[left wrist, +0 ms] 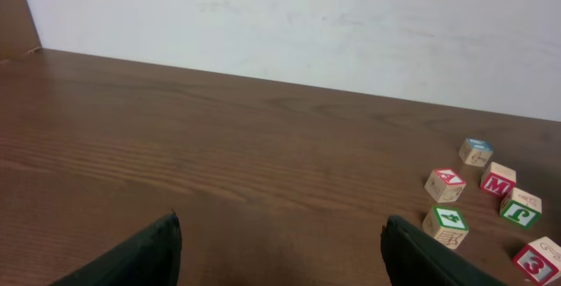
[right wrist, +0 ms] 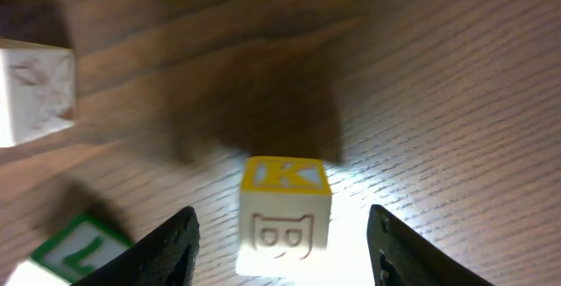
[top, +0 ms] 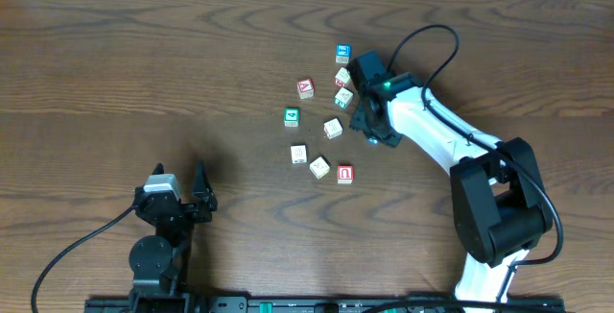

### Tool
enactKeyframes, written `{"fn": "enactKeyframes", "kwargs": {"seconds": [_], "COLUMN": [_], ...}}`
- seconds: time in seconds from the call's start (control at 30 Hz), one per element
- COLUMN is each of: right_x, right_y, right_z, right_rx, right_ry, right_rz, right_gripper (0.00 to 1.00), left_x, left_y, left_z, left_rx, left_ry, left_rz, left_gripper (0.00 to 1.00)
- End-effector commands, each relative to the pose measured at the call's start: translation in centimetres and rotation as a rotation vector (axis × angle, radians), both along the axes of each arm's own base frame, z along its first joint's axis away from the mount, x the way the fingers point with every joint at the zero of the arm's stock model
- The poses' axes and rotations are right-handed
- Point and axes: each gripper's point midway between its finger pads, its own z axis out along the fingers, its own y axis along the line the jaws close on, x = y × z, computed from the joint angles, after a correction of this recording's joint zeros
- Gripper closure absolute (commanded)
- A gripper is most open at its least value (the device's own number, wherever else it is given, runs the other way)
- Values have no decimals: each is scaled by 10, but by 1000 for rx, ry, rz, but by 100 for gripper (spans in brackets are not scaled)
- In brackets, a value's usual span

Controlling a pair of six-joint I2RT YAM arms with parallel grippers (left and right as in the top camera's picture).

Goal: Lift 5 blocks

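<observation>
Open right fingers [right wrist: 162, 255] are straddling the yellow-topped block [right wrist: 282, 220]; uneven closing could be spinning it away; left fingers [left wrist: 131, 260] are open too.

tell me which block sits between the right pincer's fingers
The block with the yellow K top. It stands between the fingers of the right pincer, gaps either side. The pale block and green-edged block lie outside them.
</observation>
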Motion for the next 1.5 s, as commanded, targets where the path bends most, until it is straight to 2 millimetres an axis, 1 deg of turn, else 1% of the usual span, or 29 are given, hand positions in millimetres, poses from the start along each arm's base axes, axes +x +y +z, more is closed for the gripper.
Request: {"fn": "enactKeyframes", "kwargs": {"seconds": [0.0,0.1,0.2,0.23,0.33,0.4,0.43,0.47,0.53,0.67,0.77,0.83,0.93,0.97,1.07,1.23,1.33,1.4,1.47], "right_x": [-6,-6,-2,0,6,8,9,9,9,8,8,7,-1,-6,-14,-30,-38,-43,-49], "right_y": [-10,-11,-11,-11,-8,-7,-7,-7,-7,-7,-7,-5,-2,-3,0,1,2,3,5], "right_z": [-13,-15,-14,-14,-13,-12,-12,-12,-12,-12,-12,-12,-11,-9,3,38,56,62,61], "right_rx": [-32,-31,-30,-30,-34,-38,-42,-45,-48,-49,-49,-45,-23,-18,2,-1,-9,-14,-14], "right_ry": [9,6,-5,-12,-31,-39,-41,-41,-38,-34,-34,-28,6,22,37,26,11,4,7], "right_rz": [-31,-31,-11,6,64,98,119,130,141,142,143,177,205,207,253,351,416,442,454], "right_gripper": [45,53,57,57,51,44,43,44,57,69,74,76,83,86,88,89,88,88,89], "left_x": [-1,-1,-1,-1,-1,-1,-1,-1,-1,-1,-1,-1,-1,-1,-1,-1,-1,-1,-1], "left_y": [2,2,2,2,2,2,2,2,2,2,2,2,2,2,2,2,2,2,2], "left_z": [-18,-18,-18,-18,-18,-18,-18,-18,-18,-18,-18,-18,-18,-18,-18,-18,-18,-18,-18], "left_rx": [-2,-2,-2,-2,-2,-2,-2,-2,-2,-2,-2,-2,-2,-2,-2,-2,-2,-2,-2], "left_ry": [49,49,49,49,49,49,49,49,49,49,49,49,49,49,49,49,49,49,49], "left_rz": [12,12,12,12,12,12,12,12,12,12,12,12,12,12,12,12,12,12,12], "left_gripper": [27,27,27,27,27,27,27,27,27,27,27,27,27,27,27,27,27,27,27]}}
